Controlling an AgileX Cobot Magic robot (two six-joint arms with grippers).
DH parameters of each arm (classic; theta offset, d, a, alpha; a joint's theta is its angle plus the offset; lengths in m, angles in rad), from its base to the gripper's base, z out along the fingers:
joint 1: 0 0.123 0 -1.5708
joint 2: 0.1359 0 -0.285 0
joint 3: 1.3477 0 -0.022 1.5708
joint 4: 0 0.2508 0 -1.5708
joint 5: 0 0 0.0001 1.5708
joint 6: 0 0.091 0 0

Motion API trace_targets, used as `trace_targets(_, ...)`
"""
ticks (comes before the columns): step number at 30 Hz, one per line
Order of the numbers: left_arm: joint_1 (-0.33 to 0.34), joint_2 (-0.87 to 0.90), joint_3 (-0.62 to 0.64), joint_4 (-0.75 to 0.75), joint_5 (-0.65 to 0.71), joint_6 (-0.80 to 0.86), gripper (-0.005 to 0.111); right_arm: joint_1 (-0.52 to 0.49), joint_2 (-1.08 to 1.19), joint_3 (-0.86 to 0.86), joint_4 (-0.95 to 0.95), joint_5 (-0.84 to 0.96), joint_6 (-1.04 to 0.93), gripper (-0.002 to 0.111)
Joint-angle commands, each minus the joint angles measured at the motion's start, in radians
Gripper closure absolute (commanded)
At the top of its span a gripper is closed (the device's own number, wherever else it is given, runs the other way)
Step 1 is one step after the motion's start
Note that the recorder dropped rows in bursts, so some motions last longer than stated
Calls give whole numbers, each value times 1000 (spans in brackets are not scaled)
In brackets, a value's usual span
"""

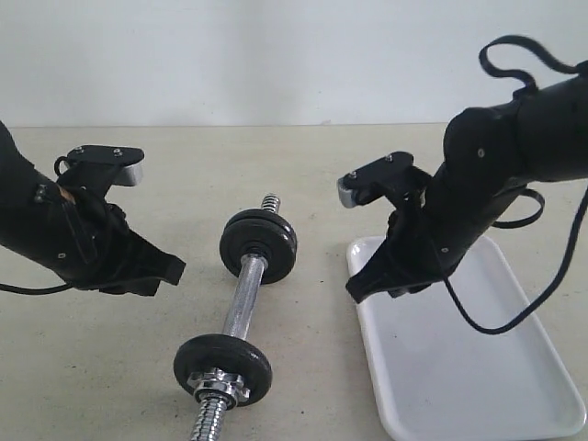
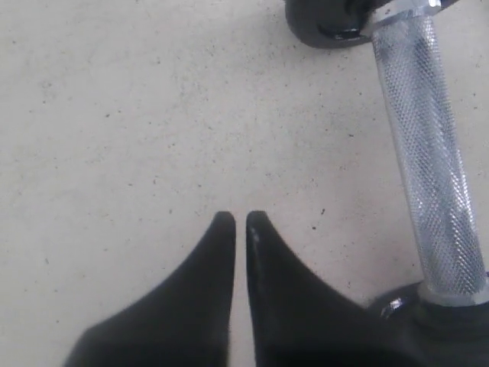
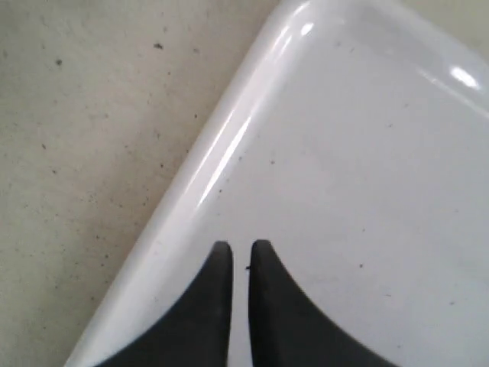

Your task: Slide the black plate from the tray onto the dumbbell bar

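Over tray [image 1: 459, 367], our right gripper [image 3: 238, 248] hangs clenched, empty; left gripper [image 2: 239, 218] same beside dumbbell bar [image 1: 243, 303]: black plate [image 1: 258, 241], we judge, already threaded.

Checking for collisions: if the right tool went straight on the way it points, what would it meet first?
Probably the tray: the right tool aims at its bare floor just inside the rim, though the gap is hard to judge.

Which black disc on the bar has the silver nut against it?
The lone disc at the near end of the bar; the silver nut sits just outside it. The far discs show only bare thread beyond.
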Motion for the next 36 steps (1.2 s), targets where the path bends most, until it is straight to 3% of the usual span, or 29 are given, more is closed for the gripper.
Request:
trace_targets(1, 2, -13, 2, -58, -32, 110, 102, -3, -102, 3, -12, -3, 1, 106)
trace_targets(11, 0, -190, 5, -170, -95, 309, 102, -3, -290, 3, -12, 18, -1, 106)
trace_targets(17, 0, -370, 44, -174, -116, 327, 102, -3, -380, 3, 8, 38, 19, 106)
trace_targets(29, 0, -831, 248, -197, -132, 327, 102, -3, -547, 3, 23, 212, 32, 106)
trace_targets(33, 0, -1014, 327, -197, -159, 327, 102, -3, -627, 13, 106, 155, -19, 106)
trace_targets(36, 0, -1163, 406, -220, -215, 327, 102, -3, -715, 84, 180, 16, -97, 106)
